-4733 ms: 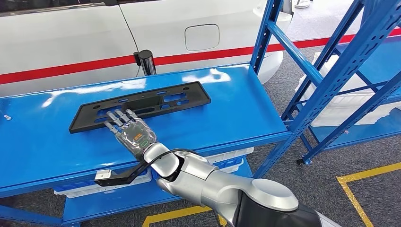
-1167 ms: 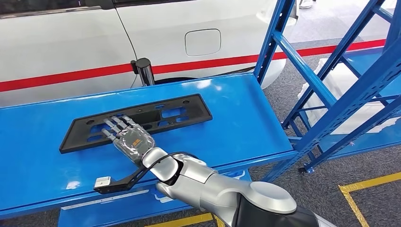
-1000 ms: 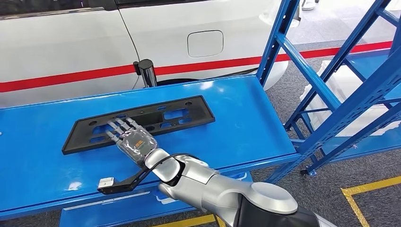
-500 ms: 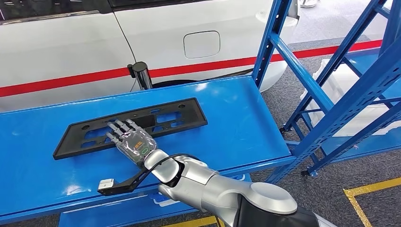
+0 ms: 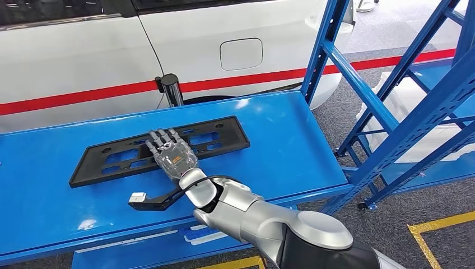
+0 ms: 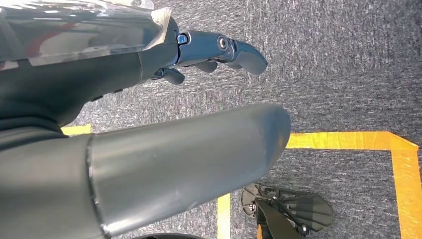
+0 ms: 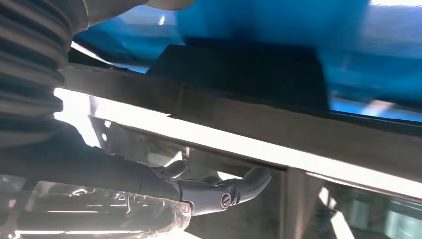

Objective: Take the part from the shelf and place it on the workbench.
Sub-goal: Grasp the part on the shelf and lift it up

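Part: a long flat black plastic plate-holder panel (image 5: pixel 162 150) with cut-out slots is laid flat on the blue shelf board, lengthwise along it and nearer the far edge than the near one; its left end is angled slightly toward the near edge.

Carrier: a glossy blue metal shelf board (image 5: pixel 280 145) is held between blue steel uprights (image 5: pixel 319 50) at its right end.

Right hand: the silver right hand (image 5: pixel 171 154) is laid palm-down over the middle of the part, the fingers (image 5: pixel 159 137) stretched forward and slightly apart across the slots. In the right wrist view the hand (image 7: pixel 199 191) is seen close against the part's dark edge (image 7: pixel 239 114), fingers extended. The part is not gripped.

Right arm: a silver forearm (image 5: pixel 252 216) is extended across the near edge of the shelf board; a black bracket with a small white block (image 5: pixel 147 199) is carried at the wrist.

Left hand: in the left wrist view the left hand (image 6: pixel 209 52) is seen above grey carpet (image 6: pixel 338 64), its dark fingers loosely bent and nothing held.

Floor: yellow tape lines (image 6: pixel 348 140) are marked on the carpet.

Background: a white car body with a red stripe (image 5: pixel 235 84) and a fuel-filler flap (image 5: pixel 241 54) is stood just beyond the far edge of the shelf board.
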### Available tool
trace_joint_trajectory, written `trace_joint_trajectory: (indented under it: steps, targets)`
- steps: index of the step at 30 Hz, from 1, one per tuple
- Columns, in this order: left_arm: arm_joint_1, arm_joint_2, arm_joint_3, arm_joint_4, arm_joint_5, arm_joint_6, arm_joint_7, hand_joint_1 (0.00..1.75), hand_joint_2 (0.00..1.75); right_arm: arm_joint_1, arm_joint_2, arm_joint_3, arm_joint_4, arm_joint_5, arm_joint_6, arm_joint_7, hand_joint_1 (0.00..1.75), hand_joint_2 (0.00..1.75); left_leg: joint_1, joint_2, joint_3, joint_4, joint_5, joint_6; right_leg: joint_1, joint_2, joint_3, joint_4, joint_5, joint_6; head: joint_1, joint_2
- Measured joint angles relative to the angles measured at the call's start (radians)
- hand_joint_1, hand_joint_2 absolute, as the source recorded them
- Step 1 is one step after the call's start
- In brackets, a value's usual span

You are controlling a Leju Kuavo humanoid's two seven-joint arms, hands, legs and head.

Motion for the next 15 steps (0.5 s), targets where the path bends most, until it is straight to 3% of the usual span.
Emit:
trace_joint_trajectory:
  steps: [15]
  targets:
    - [0.000, 0.004, -0.010, 0.000, -0.026, -0.022, 0.000, 0.00, 0.00, -0.022, 0.001, -0.013, 0.065, -0.020, 0.023, 0.027, 0.00, 1.75, -0.001, 0.000, 0.005, 0.000, 0.000, 0.000, -0.001, 0.000, 0.005, 0.000, 0.000, 0.000, 0.000, 0.000]
